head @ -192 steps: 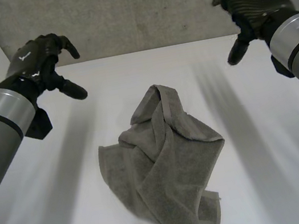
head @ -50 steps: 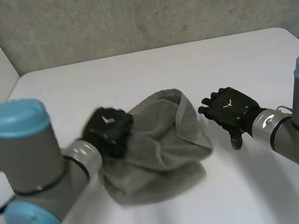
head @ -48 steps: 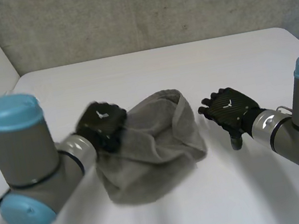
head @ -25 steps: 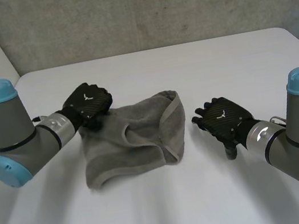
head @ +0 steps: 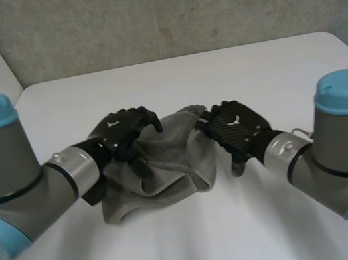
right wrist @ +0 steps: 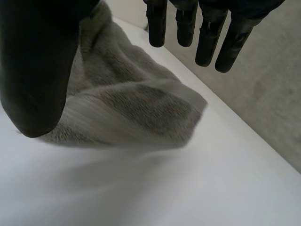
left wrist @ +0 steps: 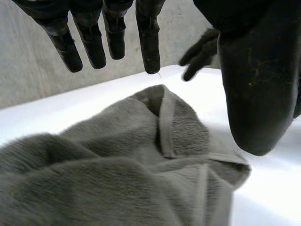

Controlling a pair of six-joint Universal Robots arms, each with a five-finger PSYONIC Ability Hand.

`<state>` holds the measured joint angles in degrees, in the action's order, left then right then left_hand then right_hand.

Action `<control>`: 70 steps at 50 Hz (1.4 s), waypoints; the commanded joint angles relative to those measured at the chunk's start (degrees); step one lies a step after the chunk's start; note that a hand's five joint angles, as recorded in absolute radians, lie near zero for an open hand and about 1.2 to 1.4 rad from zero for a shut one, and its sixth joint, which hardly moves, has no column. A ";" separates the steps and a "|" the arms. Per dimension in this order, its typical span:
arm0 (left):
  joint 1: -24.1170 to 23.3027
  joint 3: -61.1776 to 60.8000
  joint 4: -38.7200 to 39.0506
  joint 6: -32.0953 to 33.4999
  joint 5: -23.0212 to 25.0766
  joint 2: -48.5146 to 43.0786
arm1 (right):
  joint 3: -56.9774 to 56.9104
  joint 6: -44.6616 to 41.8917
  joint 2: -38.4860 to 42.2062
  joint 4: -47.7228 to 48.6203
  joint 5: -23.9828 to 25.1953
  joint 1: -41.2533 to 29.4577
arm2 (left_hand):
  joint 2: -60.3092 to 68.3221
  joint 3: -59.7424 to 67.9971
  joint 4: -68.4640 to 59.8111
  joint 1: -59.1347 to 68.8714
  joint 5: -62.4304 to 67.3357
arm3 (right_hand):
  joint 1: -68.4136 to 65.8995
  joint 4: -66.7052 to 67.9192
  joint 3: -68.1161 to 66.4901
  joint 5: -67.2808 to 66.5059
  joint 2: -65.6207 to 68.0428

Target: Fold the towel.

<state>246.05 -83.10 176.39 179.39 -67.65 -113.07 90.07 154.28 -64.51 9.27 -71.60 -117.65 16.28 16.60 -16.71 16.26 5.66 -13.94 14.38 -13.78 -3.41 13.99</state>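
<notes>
Your towel point(head: 160, 166) lies crumpled in a loose heap near the middle of the white table point(head: 231, 73). Its layers are doubled over one another, and a hemmed band point(left wrist: 165, 125) runs up over the top of the pile. Your left hand point(head: 123, 129) hovers above the far left part of the heap. In its wrist view the fingers point(left wrist: 148, 42) hang straight and spread, the thumb stands apart, and nothing is caught between them. Your right hand point(head: 234, 129) sits at the heap's right edge, also spread, with its fingers point(right wrist: 207, 42) straight above the cloth and pinching nothing. I cannot tell whether it brushes the towel. Treat the towel as light, soft, limp terry: it will sag and drape from any point you lift, it will not hold a shape, and its nap should give you good friction instead of slipping. The folding proper looks not yet begun, since the cloth probably needs spreading flat first. The hem is likely your best guide, so follow it to a corner and pinch there through one layer only, one corner for each hand. A grab into the middle of the bunch would probably gather several layers and drag the whole heap along.
</notes>
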 commanded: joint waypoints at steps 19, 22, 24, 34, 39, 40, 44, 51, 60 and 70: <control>-7.87 -0.92 9.50 -2.73 -25.25 -9.01 | -14.84 -22.00 18.81 -0.13 -1.70 -8.91 | 4.87 4.55 -4.43 4.88 5.49 | -22.72 22.28 -22.88 -23.25 22.67; -7.87 -1.01 11.42 -2.56 -27.61 -9.71 | -15.45 -22.44 18.63 -0.22 -1.88 -8.82 | 5.04 4.72 -4.60 5.05 5.65 | -51.82 51.38 -51.98 -52.35 51.77; -7.87 -1.01 12.40 -2.47 -28.85 -9.98 | -15.28 -22.01 17.32 -0.22 -2.75 -8.30 | 5.21 4.89 -4.77 5.22 5.82 | -66.04 65.60 -66.20 -66.57 65.99; -7.87 0.66 14.60 -2.21 -30.96 -12.26 | -14.05 -16.22 10.56 0.31 -10.05 -4.00 | 5.71 5.39 -5.28 5.72 6.33 | -66.06 65.62 -66.22 -66.59 66.01; -7.52 0.49 14.42 -2.29 -31.05 -12.17 | -12.03 -13.22 6.87 0.31 -10.49 0.21 | 5.88 5.56 -5.44 5.89 6.49 | -66.06 65.62 -66.22 -66.59 66.01; -7.52 0.48 14.42 -2.29 -31.05 -12.17 | -11.07 -12.43 5.73 0.31 -10.49 1.71 | 5.88 5.56 -5.44 5.89 6.49 | -66.06 65.62 -66.22 -66.59 66.01; -7.17 0.31 14.24 -2.21 -31.05 -11.38 | -8.96 -10.94 3.79 0.31 -10.41 4.09 | 5.88 5.56 -5.44 5.89 6.49 | -66.06 65.62 -66.22 -66.59 66.01; -7.17 0.31 14.24 -2.21 -31.05 -11.03 | -4.29 -8.73 1.50 0.57 -10.14 4.97 | 6.05 5.73 -5.61 6.06 6.66 | -66.06 65.62 -66.22 -66.59 66.01; -7.17 -0.30 14.07 -2.29 -30.96 -11.03 | -0.60 -6.01 -2.64 3.12 -10.14 4.97 | 23.66 23.34 -23.23 23.68 24.28 | -66.06 65.62 -66.22 -66.59 66.01; -7.17 -2.15 13.45 -1.68 -30.34 -9.01 | -1.39 -2.05 -5.71 3.03 -9.79 6.73 | 63.72 63.40 -63.29 63.73 64.34 | -66.06 65.62 -66.22 -66.59 66.01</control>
<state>238.89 -84.14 190.38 177.16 -98.27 -123.64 89.25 150.58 -68.97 12.46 -81.60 -112.26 64.19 64.11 -64.74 63.52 53.88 -75.78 76.35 -76.03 -66.09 75.31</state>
